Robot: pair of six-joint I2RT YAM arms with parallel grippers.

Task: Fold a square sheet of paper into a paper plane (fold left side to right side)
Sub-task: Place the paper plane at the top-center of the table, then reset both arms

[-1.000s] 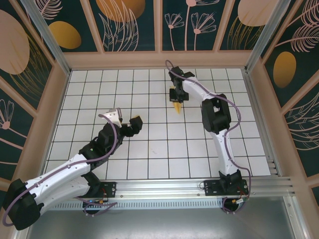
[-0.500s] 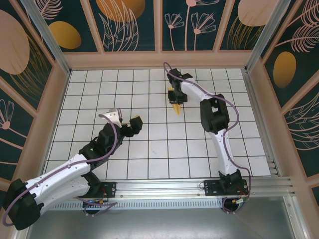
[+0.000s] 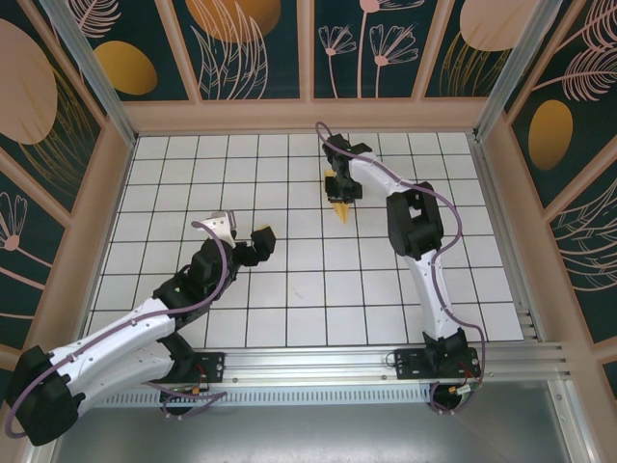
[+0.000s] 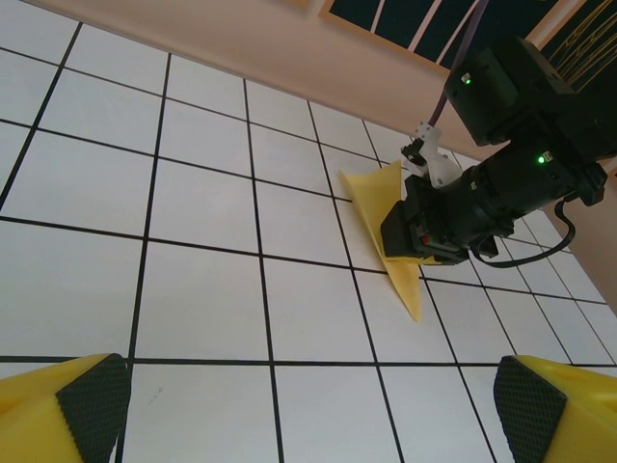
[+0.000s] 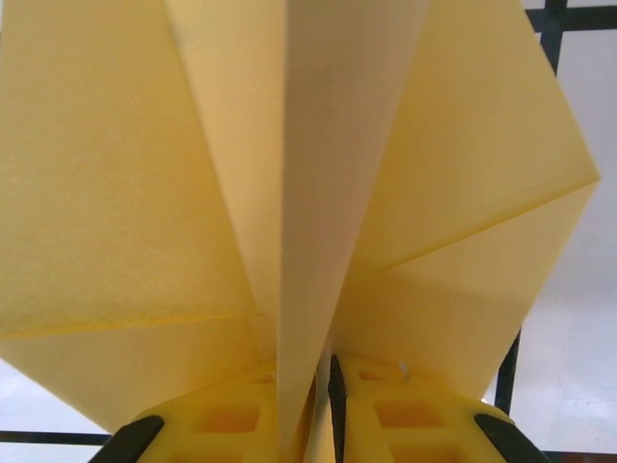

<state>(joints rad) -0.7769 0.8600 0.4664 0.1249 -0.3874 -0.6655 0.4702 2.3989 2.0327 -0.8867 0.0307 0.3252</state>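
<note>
Plane (image 3: 340, 205) at far middle of table (image 3: 289, 289), nose toward near edge, keel nipped between nearly closed fingers of right pincer (image 5: 332, 374). Left pincer (image 4: 308, 388) spread wide, grasping nothing, well apart from plane.

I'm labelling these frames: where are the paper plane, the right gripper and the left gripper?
paper plane (image 4: 370, 198): left wrist view, on its wide end.
right gripper (image 5: 326, 391): right wrist view, between its fingertips.
left gripper (image 4: 310, 397): left wrist view, between its fingertips.
</note>
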